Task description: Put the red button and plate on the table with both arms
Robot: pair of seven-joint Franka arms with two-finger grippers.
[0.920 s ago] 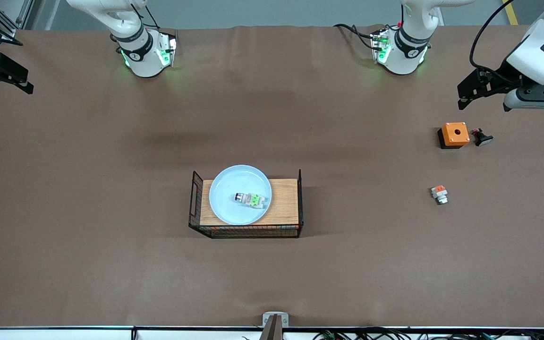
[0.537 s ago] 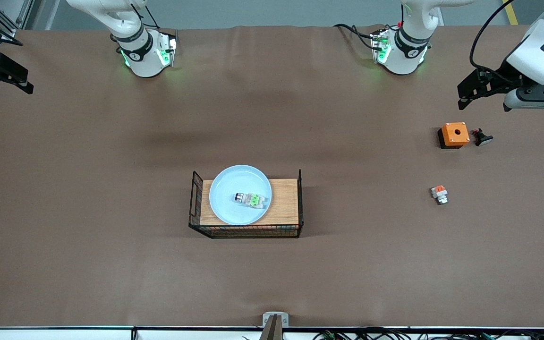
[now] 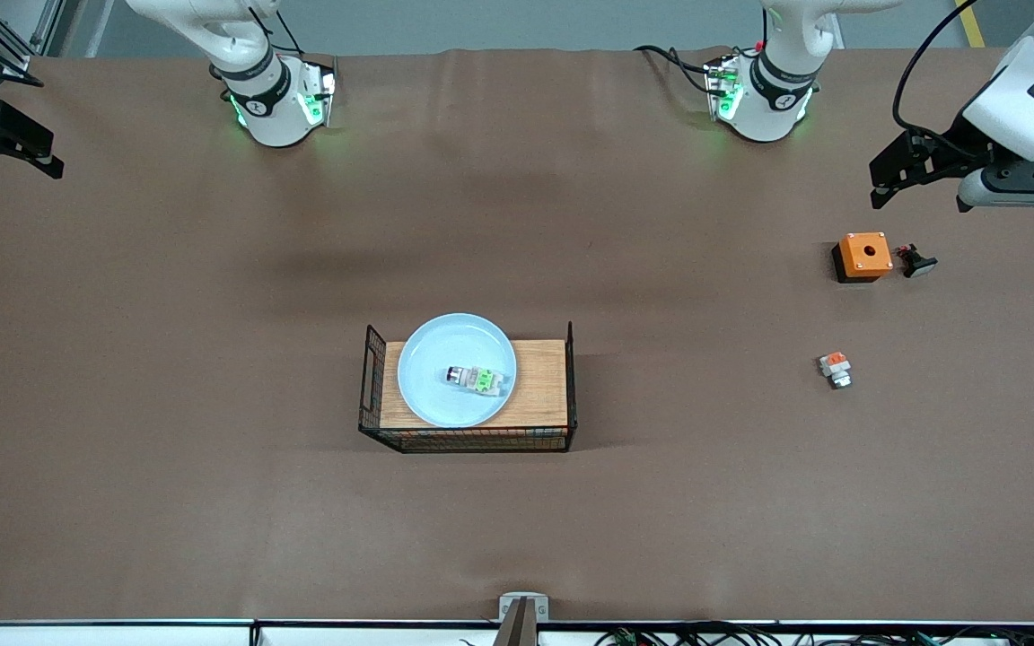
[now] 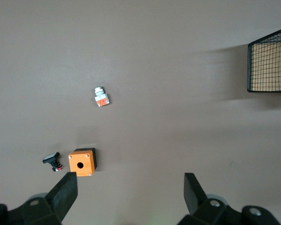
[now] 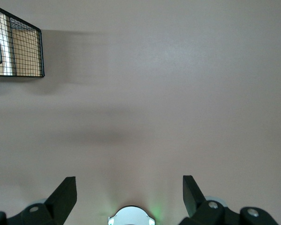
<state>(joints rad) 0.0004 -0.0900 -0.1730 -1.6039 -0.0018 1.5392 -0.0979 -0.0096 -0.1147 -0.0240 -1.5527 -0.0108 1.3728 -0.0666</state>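
Red button (image 3: 479, 379) lies inside the plate (image 3: 432, 397), and the plate sits on the wood-topped wire tray (image 3: 542, 402) near the middle of the table (image 3: 212, 493). Neither is on the table yet, so I judge the task not started: both items are left to move. Left gripper (image 4: 130, 193) hangs with fingers spread wide and empty over the left arm's end of the table, near the orange box (image 3: 863, 255). Right gripper (image 5: 129, 193), also wide and empty, hangs over bare table at the right arm's end. Another switch piece with an orange mark (image 3: 835, 369) lies well apart from the tray.
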